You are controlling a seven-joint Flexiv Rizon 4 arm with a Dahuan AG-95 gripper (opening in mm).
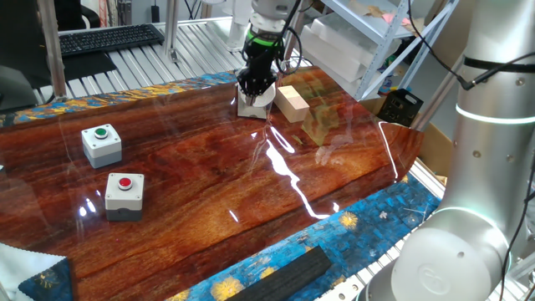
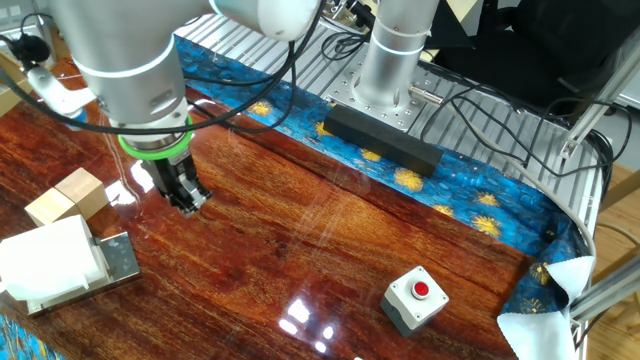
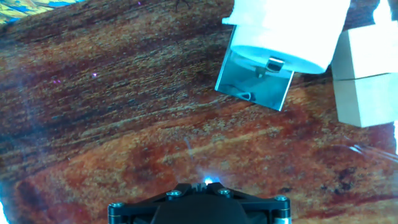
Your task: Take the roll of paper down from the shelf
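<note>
The roll of paper [image 2: 50, 258] is a fat white cylinder lying on the shelf [image 2: 118, 256], a low white stand with a shiny metal plate, at the table's far end. In the hand view the roll [image 3: 283, 28] is at the top right, with the shelf plate [image 3: 255, 81] under it. My gripper [image 2: 190, 203] hangs low over the wood, apart from the roll, empty, its fingers together. In one fixed view the gripper [image 1: 255, 86] covers most of the roll [image 1: 251, 106]. The gripper's tips [image 3: 199, 185] show at the bottom edge of the hand view.
A pale wooden block [image 1: 292, 102] stands right beside the roll, also in the hand view [image 3: 367, 74]. Two white push-button boxes, one green [image 1: 101, 142] and one red [image 1: 124, 194], sit apart on the table. A grey rack with white boxes [image 1: 351, 42] stands behind.
</note>
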